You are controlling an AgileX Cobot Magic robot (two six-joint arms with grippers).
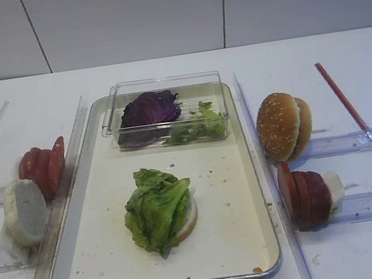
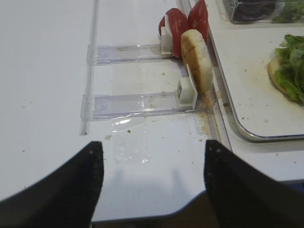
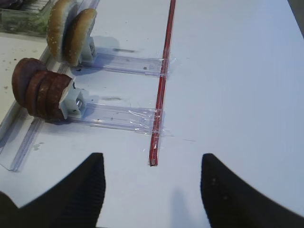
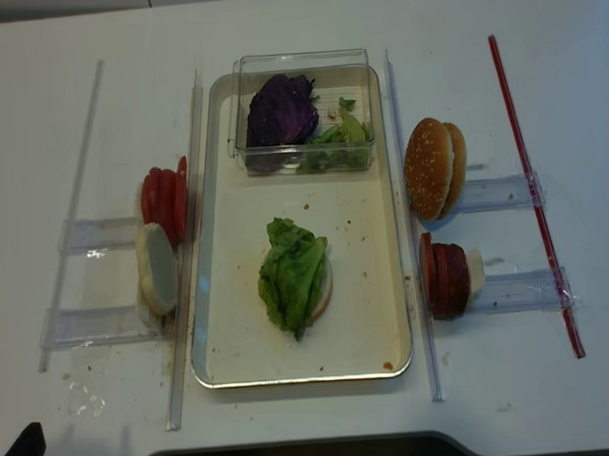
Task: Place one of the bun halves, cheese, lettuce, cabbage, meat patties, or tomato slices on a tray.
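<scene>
Frilly green lettuce (image 1: 157, 208) covers a pale bun half (image 1: 189, 221) mid-tray, stacking the burger on the shiny metal tray (image 1: 106, 213); both hands released, empty, raised.

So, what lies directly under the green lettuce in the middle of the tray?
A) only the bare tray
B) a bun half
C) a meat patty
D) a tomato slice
B: in the high view the lettuce rests on a pale bun half whose edge shows at its right side, on the tray.
</scene>
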